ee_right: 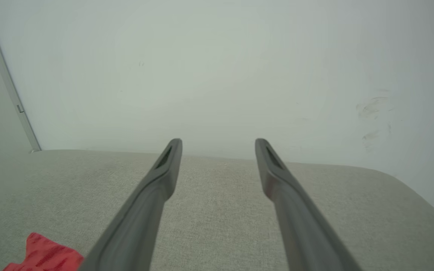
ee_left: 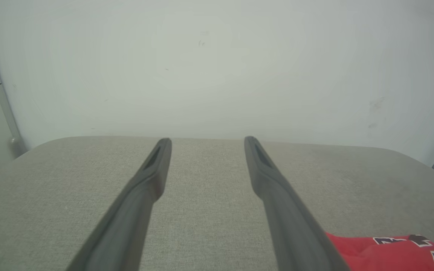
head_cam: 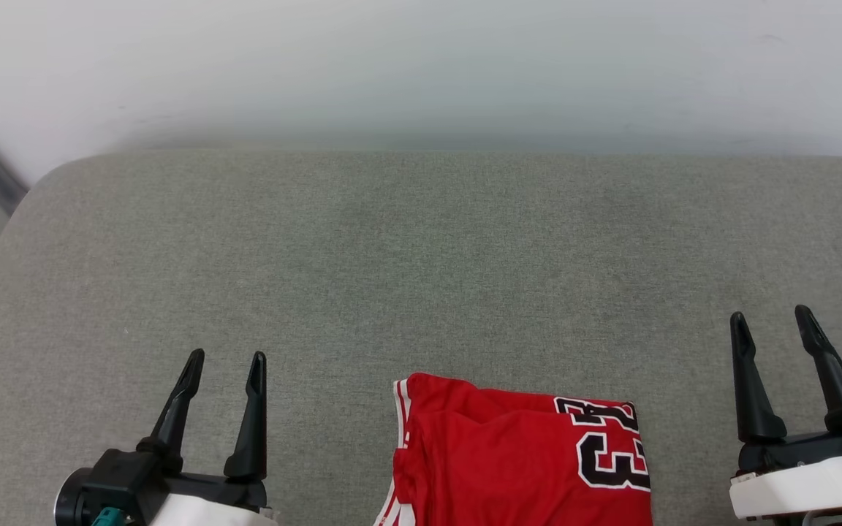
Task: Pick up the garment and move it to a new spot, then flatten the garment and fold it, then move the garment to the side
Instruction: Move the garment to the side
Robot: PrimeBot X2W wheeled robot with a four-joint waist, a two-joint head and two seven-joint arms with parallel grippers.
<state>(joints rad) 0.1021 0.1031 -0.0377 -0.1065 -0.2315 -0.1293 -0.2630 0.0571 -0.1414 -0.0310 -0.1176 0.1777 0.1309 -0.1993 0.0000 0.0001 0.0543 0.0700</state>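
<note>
Lying folded on grey fabric (head_cam: 421, 256) (pale wall (head_cam: 421, 66) behind) — the garment (head_cam: 509, 460).

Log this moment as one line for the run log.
left gripper: open, empty | right gripper: open, empty | garment: looks folded, not held, on grey padded surface between grippers

Left hand (head_cam: 225, 358) and right hand (head_cam: 772, 318) gape empty.

The left gripper (head_cam: 227, 356) and right gripper (head_cam: 770, 314), at the frame's lower corners, are showing long tapered black fingers (head_cam: 251, 416), black bases (head_cam: 794, 447) and white casings (head_cam: 801, 491); a teal connector (head_cam: 109, 517) is peeking out lower left.
</note>
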